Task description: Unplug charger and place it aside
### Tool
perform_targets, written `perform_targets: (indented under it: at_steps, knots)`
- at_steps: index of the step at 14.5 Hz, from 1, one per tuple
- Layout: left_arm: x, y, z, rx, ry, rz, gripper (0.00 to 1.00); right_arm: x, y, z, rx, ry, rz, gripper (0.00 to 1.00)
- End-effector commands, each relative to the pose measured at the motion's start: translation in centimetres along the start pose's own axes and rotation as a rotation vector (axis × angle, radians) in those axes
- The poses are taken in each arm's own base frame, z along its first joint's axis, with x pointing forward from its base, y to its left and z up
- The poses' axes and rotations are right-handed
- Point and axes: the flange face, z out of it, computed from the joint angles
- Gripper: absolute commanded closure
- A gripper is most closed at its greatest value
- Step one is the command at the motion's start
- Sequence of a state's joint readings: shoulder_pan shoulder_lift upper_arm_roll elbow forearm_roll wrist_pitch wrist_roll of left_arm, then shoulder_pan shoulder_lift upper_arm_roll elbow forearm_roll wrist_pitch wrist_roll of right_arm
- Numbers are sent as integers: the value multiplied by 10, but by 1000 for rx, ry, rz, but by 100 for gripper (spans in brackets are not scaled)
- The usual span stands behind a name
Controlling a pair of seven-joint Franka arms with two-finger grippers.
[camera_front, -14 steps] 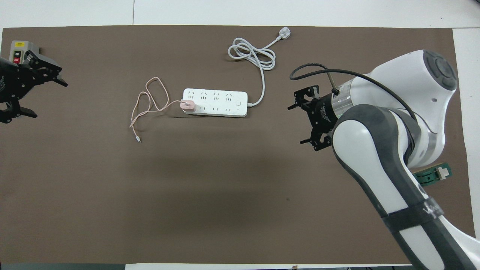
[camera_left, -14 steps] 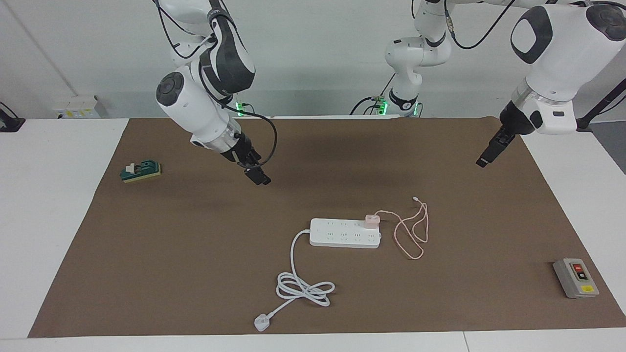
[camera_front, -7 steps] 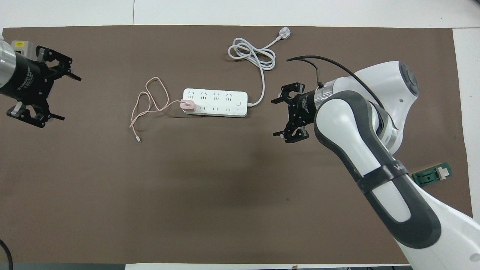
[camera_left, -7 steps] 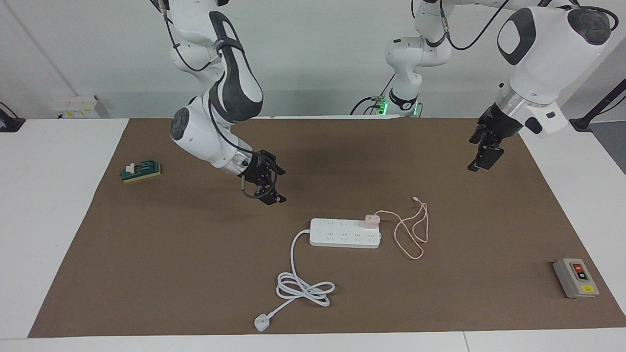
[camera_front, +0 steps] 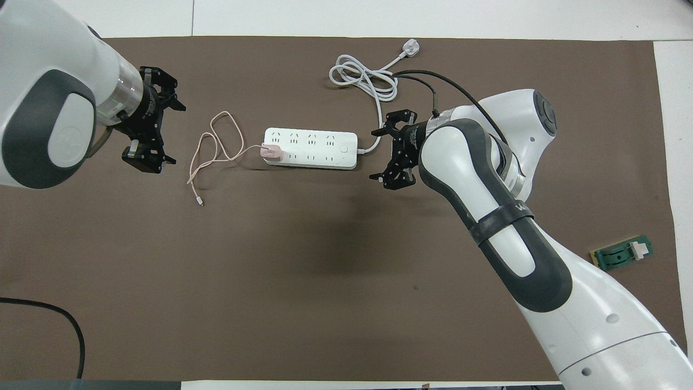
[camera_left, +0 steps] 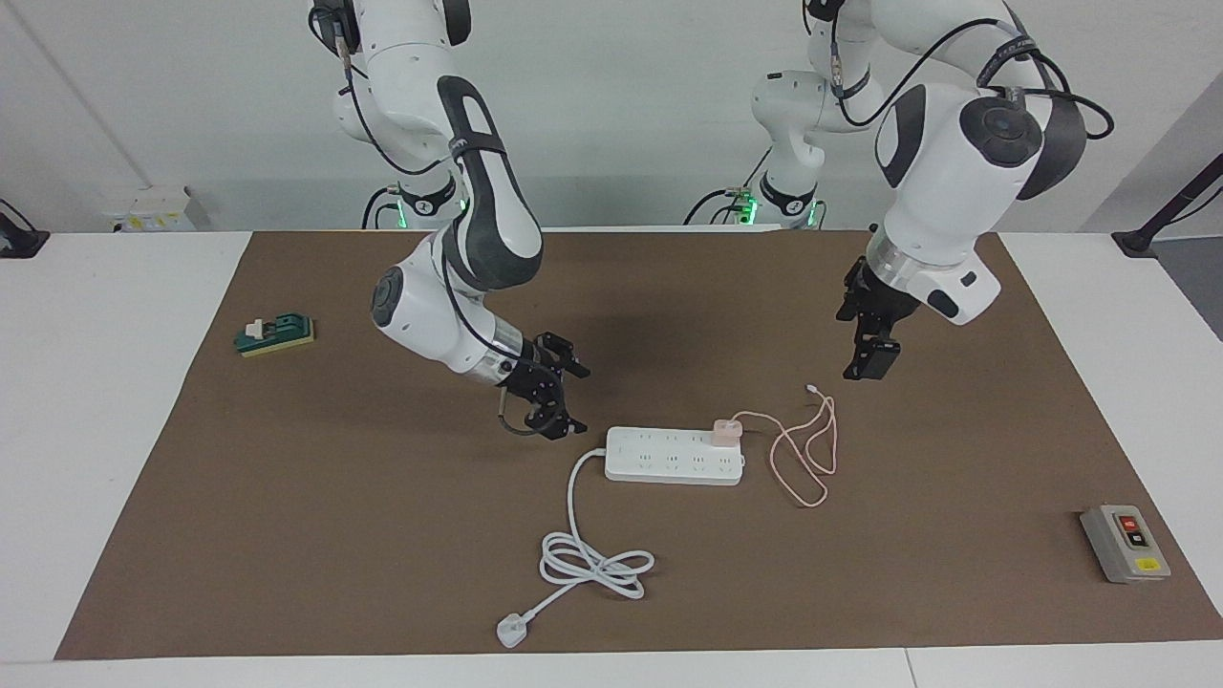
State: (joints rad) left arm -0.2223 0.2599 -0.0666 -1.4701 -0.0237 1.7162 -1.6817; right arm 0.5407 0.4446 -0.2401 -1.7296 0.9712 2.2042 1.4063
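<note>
The pale pink charger [camera_left: 726, 429] [camera_front: 270, 152] is plugged into the end socket of the white power strip [camera_left: 674, 456] [camera_front: 311, 148], at the end toward the left arm. Its thin pink cable [camera_left: 807, 449] [camera_front: 214, 143] lies looped on the brown mat beside it. My left gripper [camera_left: 865, 368] [camera_front: 172, 132] hangs open over the mat just past the cable loops, touching nothing. My right gripper [camera_left: 579, 401] [camera_front: 373, 154] is open and low, beside the strip's cord end, with nothing between its fingers.
The strip's thick white cord [camera_left: 592, 564] [camera_front: 363, 76] coils farther from the robots and ends in a plug [camera_left: 511, 631] [camera_front: 410, 50]. A grey button box [camera_left: 1126, 543] sits at the left arm's end of the mat. A green device [camera_left: 275, 334] [camera_front: 622, 253] sits at the right arm's end.
Both arms have swung in toward the power strip and come lower. The left gripper came in toward the cable and the right gripper up to the strip's cord end. Nothing on the mat has moved.
</note>
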Motion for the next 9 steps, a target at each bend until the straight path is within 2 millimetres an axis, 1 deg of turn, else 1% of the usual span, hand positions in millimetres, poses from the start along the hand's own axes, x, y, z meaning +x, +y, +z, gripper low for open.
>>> perform_targets:
  at_steps: [1,2,3,4,5,6,7,8,9]
  knots:
    - [-7,11,16,-10,10,-66,0,-3,-24,4,37,-5,-23,0]
    - [-15,17,29,-7,10,-79,0,3,-28,12,30,-3,-17,0]
    - [-31,20,37,-19,10,-87,0,6,-29,21,27,3,-14,0]
    - [-41,27,57,-11,12,-93,0,1,-30,29,22,-2,-21,0]
    - [-42,31,68,-7,9,-98,0,-5,-28,32,17,-21,-18,0]
    - [-43,35,73,-1,7,-99,0,-9,-23,39,0,-30,-19,0]
    - [-49,35,79,7,9,-92,0,-7,-22,43,-6,-29,-26,0]
    - [-60,34,83,10,12,-77,0,-5,-22,47,-9,-25,-42,0]
    - [-71,36,100,22,18,-68,0,8,-23,65,-29,-15,-36,0]
